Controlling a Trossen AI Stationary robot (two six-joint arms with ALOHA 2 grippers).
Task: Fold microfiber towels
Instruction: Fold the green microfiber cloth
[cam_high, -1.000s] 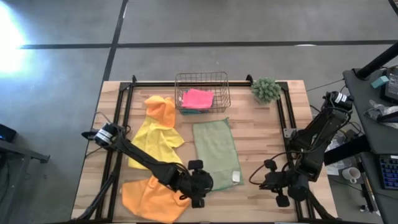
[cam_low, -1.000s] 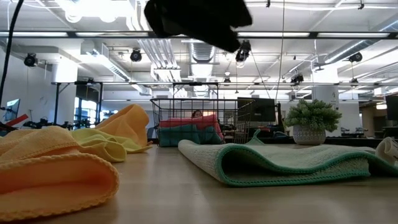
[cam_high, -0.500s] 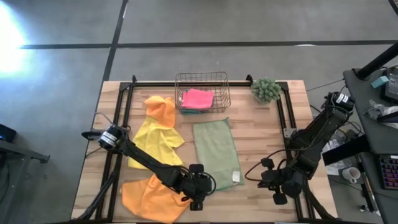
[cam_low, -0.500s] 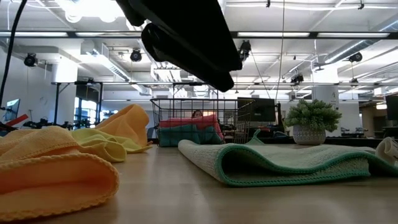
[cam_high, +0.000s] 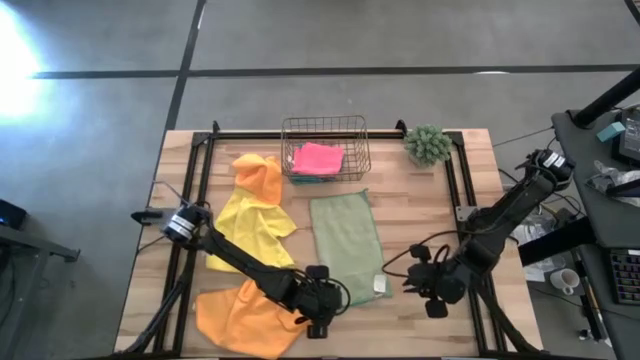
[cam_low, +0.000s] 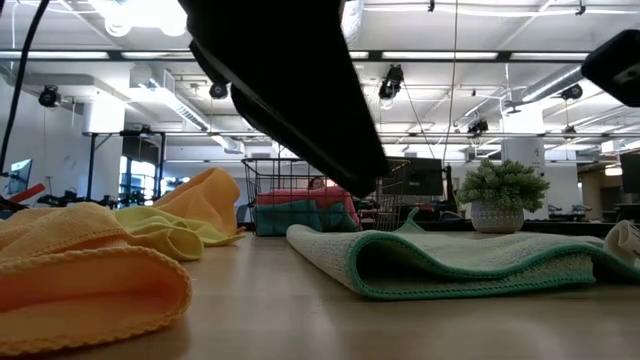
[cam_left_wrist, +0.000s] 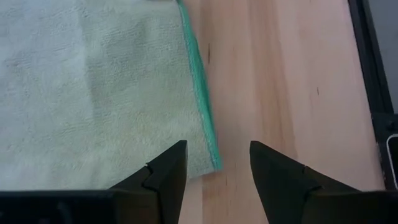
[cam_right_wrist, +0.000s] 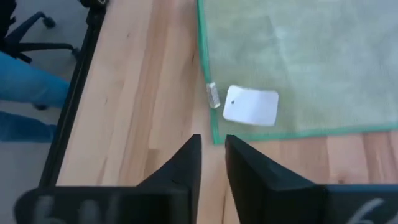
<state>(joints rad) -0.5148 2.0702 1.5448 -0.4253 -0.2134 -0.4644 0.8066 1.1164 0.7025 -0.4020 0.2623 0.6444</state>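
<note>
An olive green towel (cam_high: 347, 245) lies flat on the table's middle as a long rectangle; the low view shows it doubled over (cam_low: 450, 260). My left gripper (cam_high: 318, 303) hangs open just over its near left corner (cam_left_wrist: 213, 163), one finger on either side, touching nothing. My right gripper (cam_high: 418, 278) hovers by the near right corner (cam_right_wrist: 214, 138), beside a white tag (cam_right_wrist: 250, 106), its fingers a narrow gap apart. A yellow towel (cam_high: 250, 225) and two orange towels (cam_high: 260, 175) (cam_high: 240, 320) lie crumpled at the left. Pink (cam_high: 318, 157) and teal (cam_low: 290, 218) towels sit in the basket.
The wire basket (cam_high: 324, 122) stands at the far middle and a small green plant (cam_high: 428, 145) at the far right. Black rails (cam_high: 452, 190) run along both sides of the table. Bare wood lies to the right of the green towel. A person's legs (cam_right_wrist: 25, 93) show beyond the table's edge.
My left gripper has sunk toward the green towel's near left corner, tipping further down. My right gripper has swung toward the table's left, closing in on the towel's near right corner. The towels have stayed where they were.
</note>
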